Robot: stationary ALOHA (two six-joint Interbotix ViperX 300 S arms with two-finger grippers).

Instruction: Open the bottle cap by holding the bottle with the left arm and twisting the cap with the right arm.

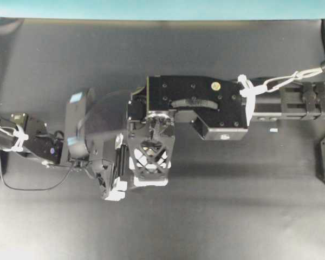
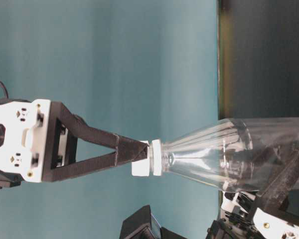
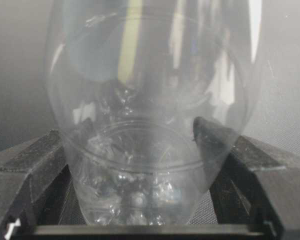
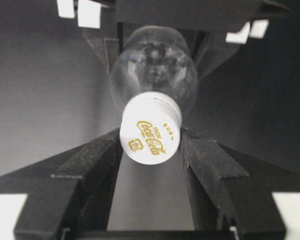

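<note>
**Bottle clamped at both ends on a dark counter**

The bottle (image 2: 229, 154) is held upright on the middle of the counter (image 1: 233, 216), its clear body pinched between the fingers of the left end effector (image 3: 140, 150), which are closed against its lower sides. The bottle cap (image 4: 151, 134), white with gold lettering on top, is still seated on the neck and is gripped from either side by the right end effector (image 4: 150, 150), whose black fingers are pressed against the cap's wall. In the table-level view the fingertips (image 2: 132, 152) are seen meeting the cap's white band.

From overhead, the bottle is hidden beneath the right arm (image 1: 206, 103), whose flat boxy housing is laid across the centre from the right, a white braided cord (image 1: 276, 81) trailing along it. The left arm (image 1: 49, 143) is extended in from the left edge, with a thin black wire (image 1: 27, 187) looped loosely over the surface beside it.

The counter is a matte dark grey, bare around the arms apart from a tiny white sliver (image 1: 273, 130) lying just below the right arm. Along the counter's far edge a plain teal wall (image 1: 162, 8) is seen, which fills the background of the table-level view
</note>
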